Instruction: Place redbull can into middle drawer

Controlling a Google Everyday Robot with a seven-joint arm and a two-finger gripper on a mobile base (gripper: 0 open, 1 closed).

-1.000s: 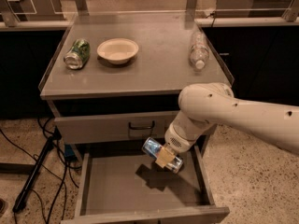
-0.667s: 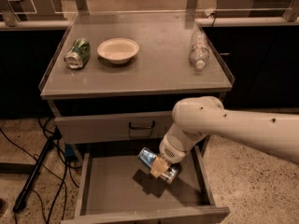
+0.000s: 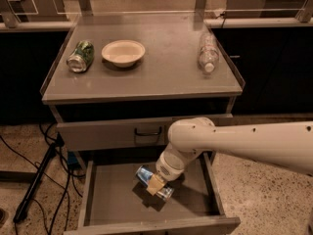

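Looking down on the cabinet from my console, I have the gripper [image 3: 155,184] low inside the open middle drawer [image 3: 115,202], about mid-width and a little toward the front. It is clamped on the redbull can [image 3: 145,174], a tan pad pressed across the can's middle. The can lies tilted rather than upright. Its blue end points toward the back left of the drawer and its silver end toward the front right. A dark shadow sits on the grey floor just under it, and I cannot tell whether the can touches that floor or hangs just above it.

The white arm [image 3: 244,143] comes in from the right edge of my view, crosses over the drawer's right wall and bends down into a rounded wrist above the can.

Above the open drawer, the upper drawer front [image 3: 98,135] is closed, and its dark bar handle [image 3: 148,131] sits just left of the arm.

On the cabinet top [image 3: 161,80] a dented green can [image 3: 80,56] lies on its side at the left. A pale bowl [image 3: 123,52] stands just beside it, and a clear plastic bottle [image 3: 207,53] lies near the right edge, well apart from the bowl.

Black cables [image 3: 34,180] trail over the speckled ground left of the cabinet.
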